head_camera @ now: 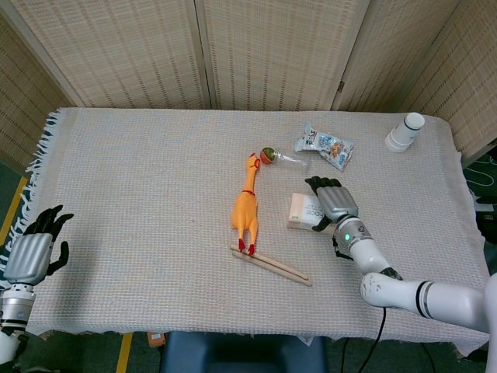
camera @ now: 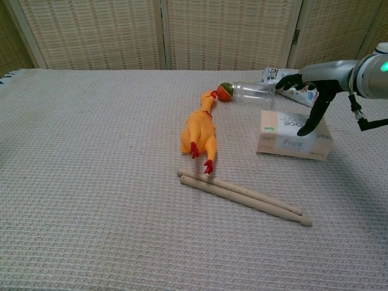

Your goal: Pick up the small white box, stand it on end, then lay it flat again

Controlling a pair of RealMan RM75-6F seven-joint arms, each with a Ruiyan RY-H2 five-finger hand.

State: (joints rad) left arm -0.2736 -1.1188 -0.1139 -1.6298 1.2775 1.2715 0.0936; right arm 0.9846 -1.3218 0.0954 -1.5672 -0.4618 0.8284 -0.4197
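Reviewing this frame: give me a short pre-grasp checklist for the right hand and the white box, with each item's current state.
1. Small white box lying flat on the cloth: ok.
2. Right hand positioned over the box, fingers apart: ok.
3. Hand already holding the box: not ok; no closed hold shows, and whether the thumb touches the top cannot tell.
4. Space beside the box: ok; rubber chicken and sticks lie apart from it.
5. Far side: cannot tell; bottle and snack packet lie close behind.
6. Left hand away from the work, at the table's edge: ok.
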